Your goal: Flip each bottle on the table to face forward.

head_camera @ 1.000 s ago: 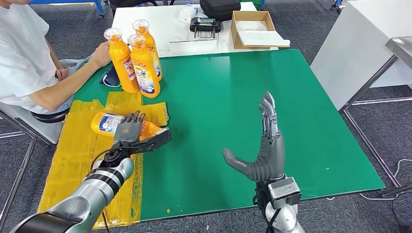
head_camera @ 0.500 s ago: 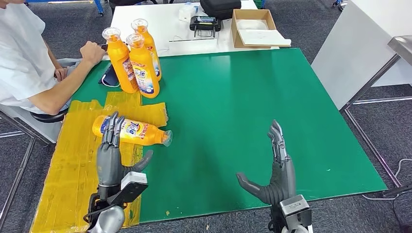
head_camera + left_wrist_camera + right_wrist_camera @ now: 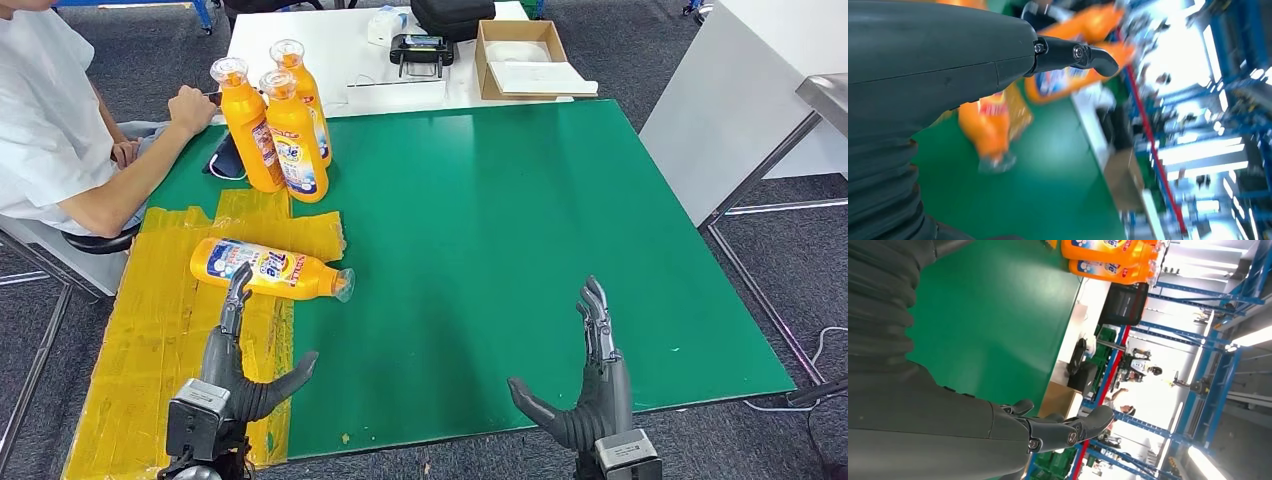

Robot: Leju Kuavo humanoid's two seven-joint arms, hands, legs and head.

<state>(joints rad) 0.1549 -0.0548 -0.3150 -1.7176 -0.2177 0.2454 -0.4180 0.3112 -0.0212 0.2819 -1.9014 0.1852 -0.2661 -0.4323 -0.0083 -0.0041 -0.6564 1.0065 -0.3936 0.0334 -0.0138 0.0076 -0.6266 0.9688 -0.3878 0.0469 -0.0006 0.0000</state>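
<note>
Green matting covers most of the table [image 3: 520, 230], with a yellow taped sheet [image 3: 150, 330] along its near-left side and a white table [image 3: 400, 60] beyond the far edge; a seated person [image 3: 60, 120] leans in at the far left, one hand close to the standing bottles [image 3: 275, 125].

One bottle [image 3: 265, 268] lies on its side on the yellow sheet, cap pointing right onto the green, label up; three others stand upright in a tight cluster at the far left. The left robot hand [image 3: 240, 370] hovers near the table's near edge, fingers spread and holding nothing, fingertips just short of the lying bottle; the right robot hand [image 3: 590, 390] is likewise spread and empty, raised at the near right, well apart from every bottle.

The lying bottle looks already turned label-up, so the step in hand is probably to deal with the next one; I cannot tell which of the standing three face the wrong way. To do it well, the left robot hand should come at a bottle from its open right side, wrap the body below the shoulder rather than the narrow neck, and turn it without knocking its neighbours, which touch or nearly touch.

Open room is generous across the middle and right of the green; the tight spots are the cluster itself, the person's arm beside it, a dark object [image 3: 225, 160] just left of it, and the left table edge.
</note>
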